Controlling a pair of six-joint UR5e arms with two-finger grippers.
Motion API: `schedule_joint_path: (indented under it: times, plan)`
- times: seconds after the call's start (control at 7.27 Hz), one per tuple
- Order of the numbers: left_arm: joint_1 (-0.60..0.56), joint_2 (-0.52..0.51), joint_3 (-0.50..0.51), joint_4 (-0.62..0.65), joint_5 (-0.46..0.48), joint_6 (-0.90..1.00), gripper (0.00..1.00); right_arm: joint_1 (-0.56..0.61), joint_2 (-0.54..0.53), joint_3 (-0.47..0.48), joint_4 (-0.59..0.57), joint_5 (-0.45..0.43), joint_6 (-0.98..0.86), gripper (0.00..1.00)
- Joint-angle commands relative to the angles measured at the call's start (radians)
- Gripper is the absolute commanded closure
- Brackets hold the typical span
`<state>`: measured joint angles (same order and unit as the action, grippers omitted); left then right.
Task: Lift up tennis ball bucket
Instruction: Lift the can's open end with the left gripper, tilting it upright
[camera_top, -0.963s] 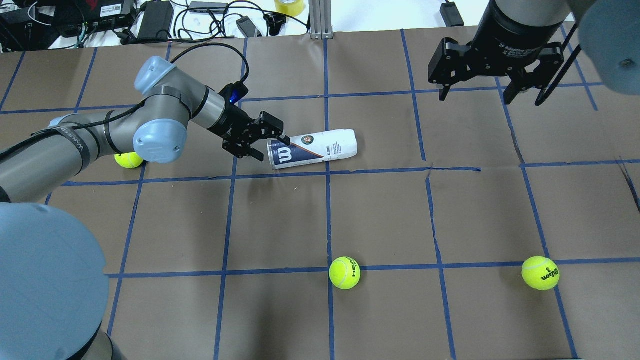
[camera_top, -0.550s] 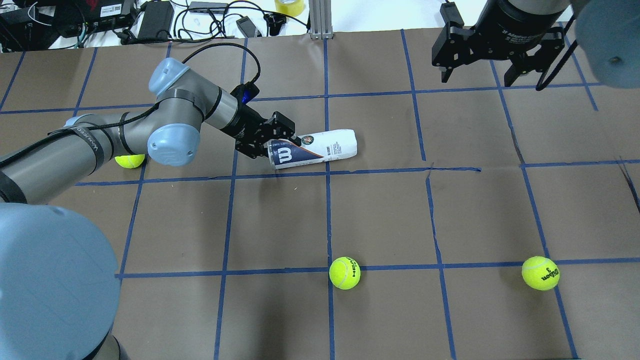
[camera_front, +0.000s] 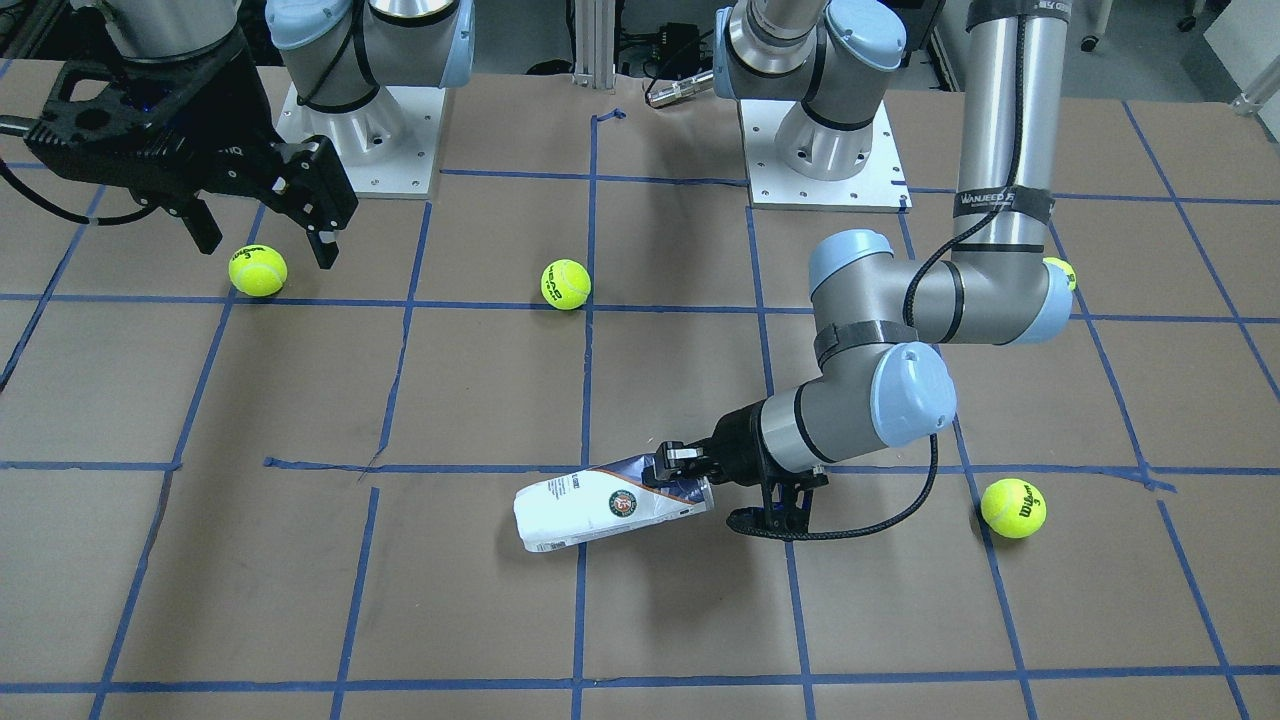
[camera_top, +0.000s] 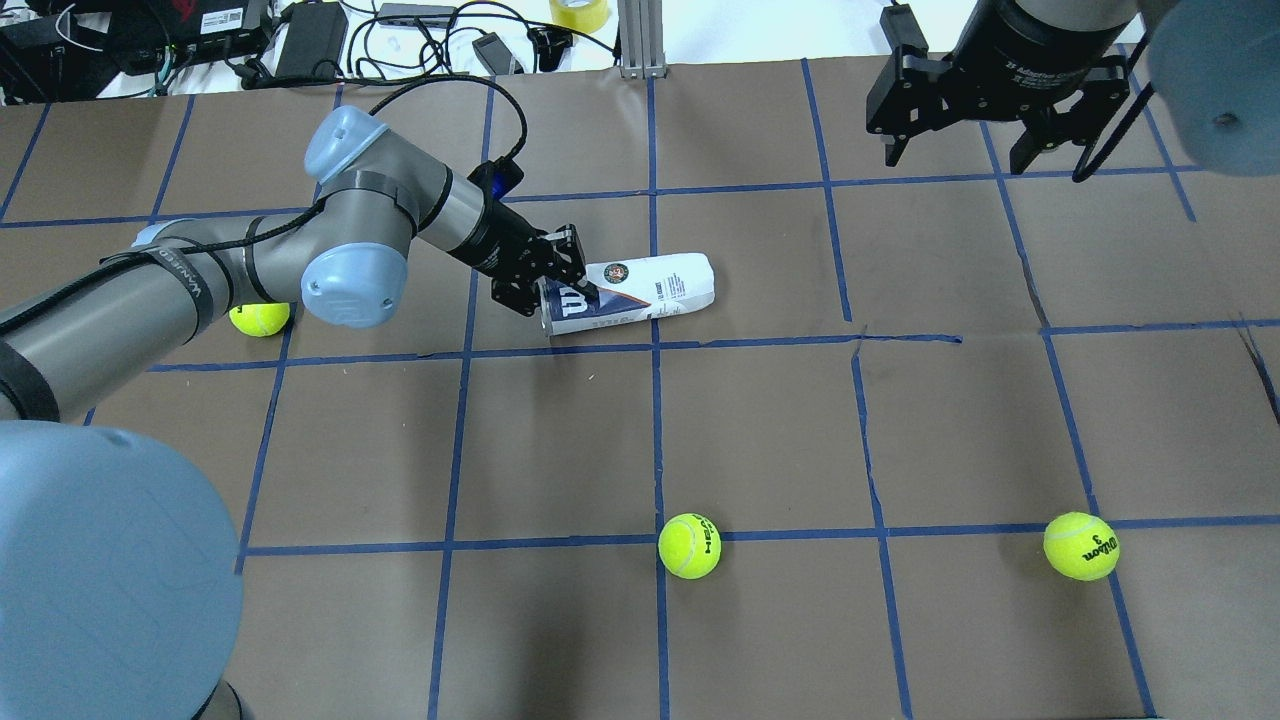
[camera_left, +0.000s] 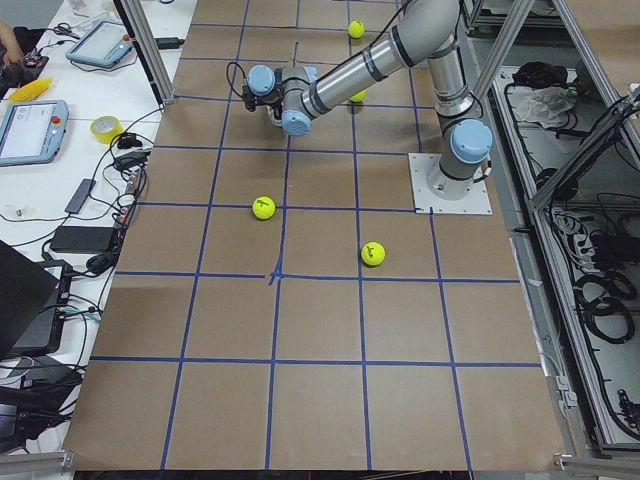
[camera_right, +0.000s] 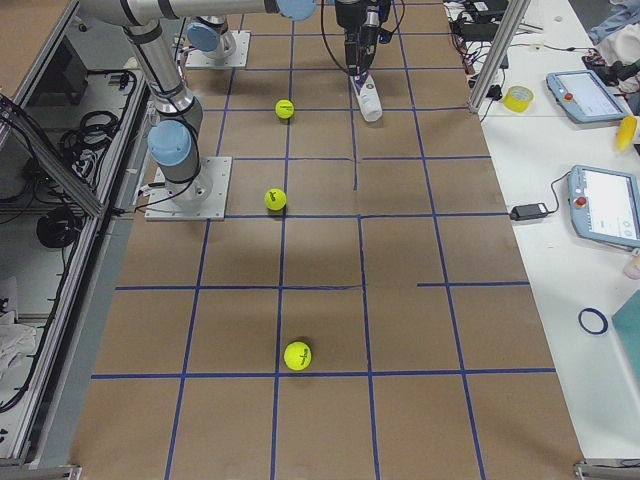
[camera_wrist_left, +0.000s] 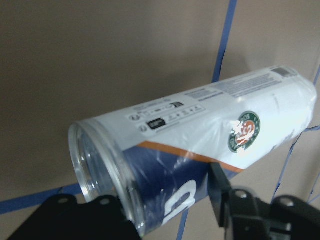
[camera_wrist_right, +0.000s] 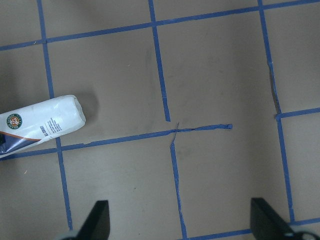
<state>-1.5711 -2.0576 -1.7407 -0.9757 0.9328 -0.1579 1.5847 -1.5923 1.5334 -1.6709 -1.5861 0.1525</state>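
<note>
The tennis ball bucket (camera_top: 660, 285) is a slim clear can with a white-and-navy label. It lies on its side on the brown table, and also shows in the front view (camera_front: 570, 515) and the right wrist view (camera_wrist_right: 45, 127). My left gripper (camera_top: 553, 283) is at the can's open navy end, with one finger on each side, closed against it. The left wrist view shows the can (camera_wrist_left: 200, 120) between the black fingers (camera_wrist_left: 225, 200). My right gripper (camera_top: 953, 160) is open and empty, high above the far right of the table.
Yellow-green tennis balls lie on the table: one front middle (camera_top: 689, 545), one front right (camera_top: 1081, 546), one under my left arm (camera_top: 259, 319). Cables and power supplies (camera_top: 310, 40) lie beyond the far edge. Blue tape lines grid the table.
My left gripper has moved right onto the can's open end and its fingers have closed around it. The can has rolled slightly. My right gripper has moved a little farther back.
</note>
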Motion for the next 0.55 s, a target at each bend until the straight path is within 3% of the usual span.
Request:
schedule_joint_path:
  times: [0.0,0.41]
  plan:
    - [-0.004,0.037,0.088,-0.015,0.027,-0.16,1.0,0.0,0.0,0.001,0.002,0.0,0.001,0.0]
    - [-0.006,0.08,0.231,-0.147,0.17,-0.203,1.0,0.0,0.0,0.001,0.007,0.0,0.001,0.0]
